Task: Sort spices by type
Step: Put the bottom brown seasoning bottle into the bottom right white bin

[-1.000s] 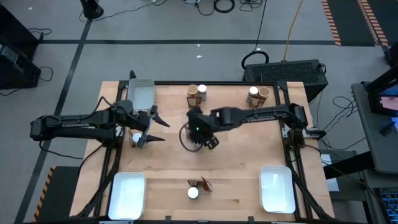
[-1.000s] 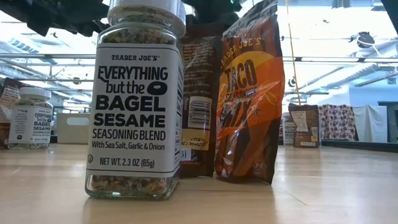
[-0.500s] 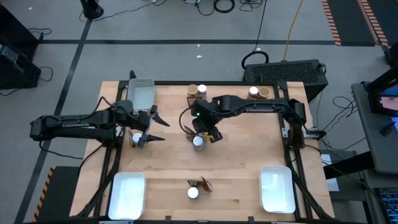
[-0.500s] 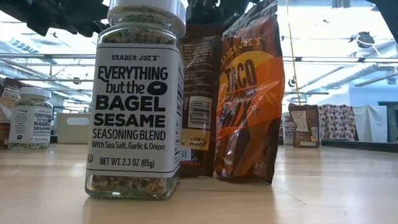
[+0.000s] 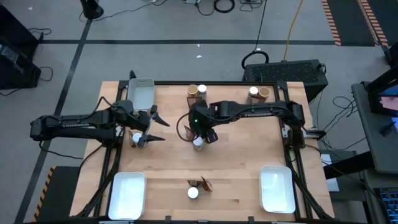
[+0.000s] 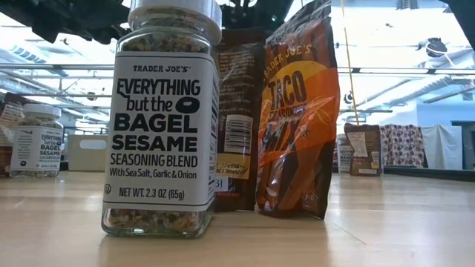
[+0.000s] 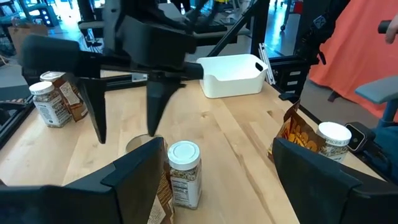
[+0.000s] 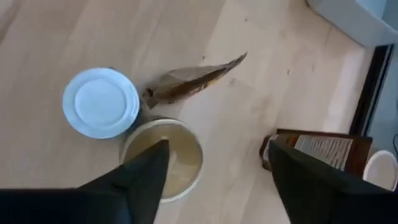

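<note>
High view: right gripper over mid-table jars.
Fingers wide, empty; next drop on tan-lidded jar. Left gripper at 9 o'clock, spread, idle.

Three white trays sit on the wooden table: far-left, near-left, near-right.

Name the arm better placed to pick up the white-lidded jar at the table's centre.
Right. The right gripper hangs open directly above the white-lidded jar and its tan-lidded neighbour. The left gripper waits open near the table's left edge.
</note>
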